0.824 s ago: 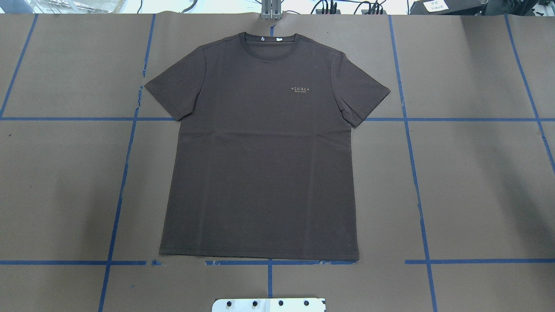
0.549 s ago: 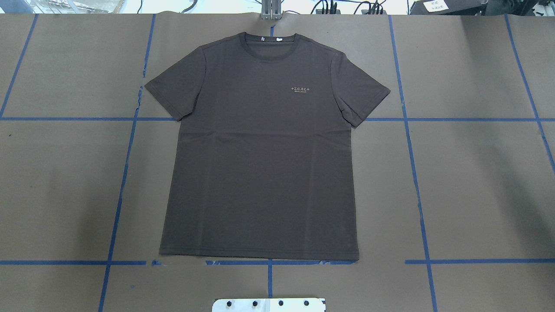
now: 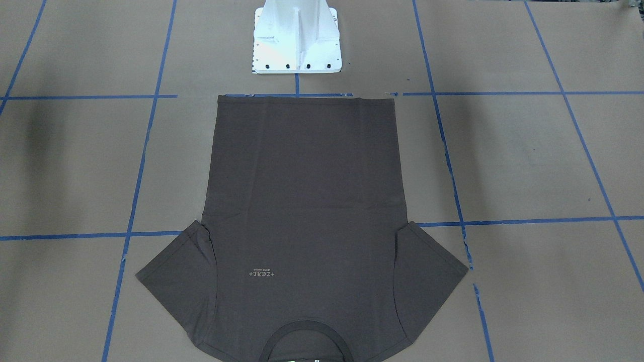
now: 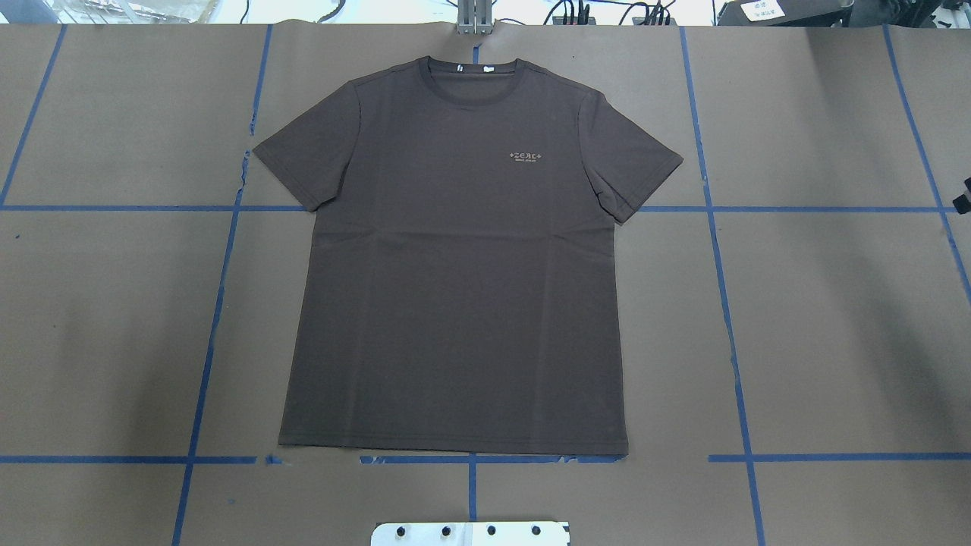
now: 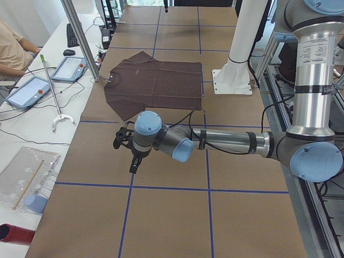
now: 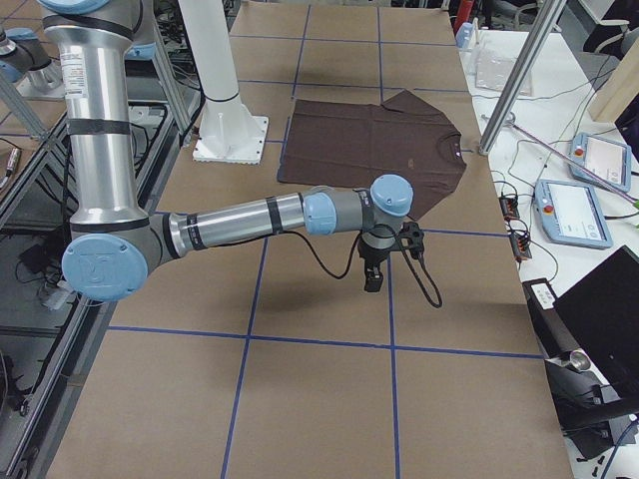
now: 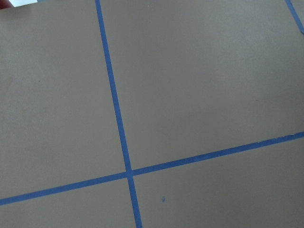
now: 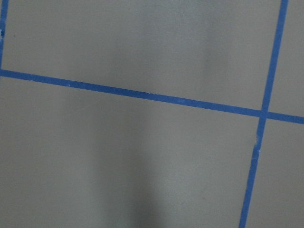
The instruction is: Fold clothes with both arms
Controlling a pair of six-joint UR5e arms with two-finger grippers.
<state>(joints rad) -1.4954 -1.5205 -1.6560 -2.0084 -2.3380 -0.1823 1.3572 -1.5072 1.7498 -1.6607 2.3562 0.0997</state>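
Note:
The dark brown-grey T-shirt (image 4: 455, 288) lies flat and spread out on the brown paper, collar at the far edge and hem toward the robot's base; it also shows in the front-facing view (image 3: 302, 191). My left gripper (image 5: 132, 166) hangs over bare paper well off the shirt's left sleeve. My right gripper (image 6: 372, 283) hangs over bare paper beyond the right sleeve; only a dark sliver of it (image 4: 966, 196) reaches the overhead view's right edge. I cannot tell whether either is open or shut. Both wrist views show paper and blue tape, the left one also a bit of something red and white in its top left corner.
The white pedestal base (image 3: 297, 45) stands just behind the hem. Blue tape lines (image 4: 728, 303) grid the paper. A side bench holds tablets (image 5: 29, 88), with a person's arm (image 5: 11, 48) beside it. A metal pole (image 5: 80, 37) rises near the collar.
The T-shirt has not moved. A dark sliver of the right gripper has come in at the overhead view's right edge.

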